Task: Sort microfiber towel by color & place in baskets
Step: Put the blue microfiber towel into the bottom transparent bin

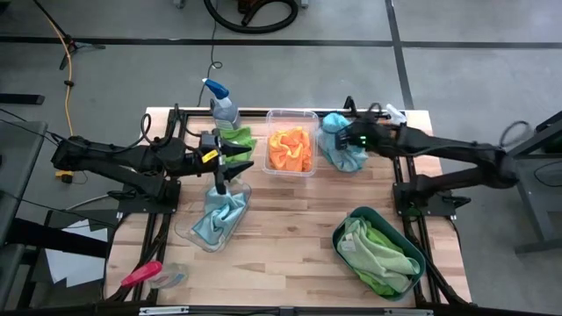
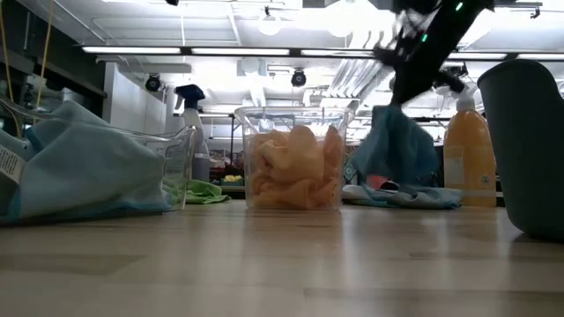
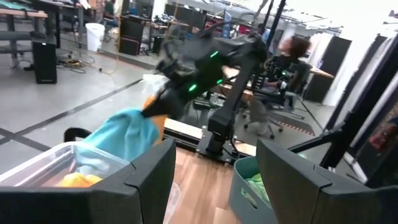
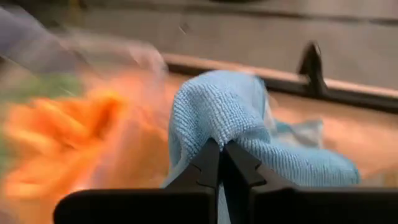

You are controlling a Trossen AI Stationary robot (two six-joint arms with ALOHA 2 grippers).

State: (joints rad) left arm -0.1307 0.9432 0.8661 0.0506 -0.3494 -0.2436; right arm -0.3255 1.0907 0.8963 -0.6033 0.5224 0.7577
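No text, brand, number or sign can be read anywhere. The small yellow tag (image 1: 210, 156) on the left arm, beside the spray bottle (image 1: 223, 107), shows no legible lettering.

The table (image 1: 290, 237) is pale wood, smooth with a faint sheen, in planked strips. On it the clear tub (image 1: 291, 118) is glossy see-through plastic holding nubbly orange cloth (image 1: 290, 149). The light blue towel (image 4: 249, 124) shows a fine looped, matt fuzzy weave. Beside the tub, the teal basin (image 1: 344, 235) is dull opaque plastic around soft green cloth (image 1: 378, 250).
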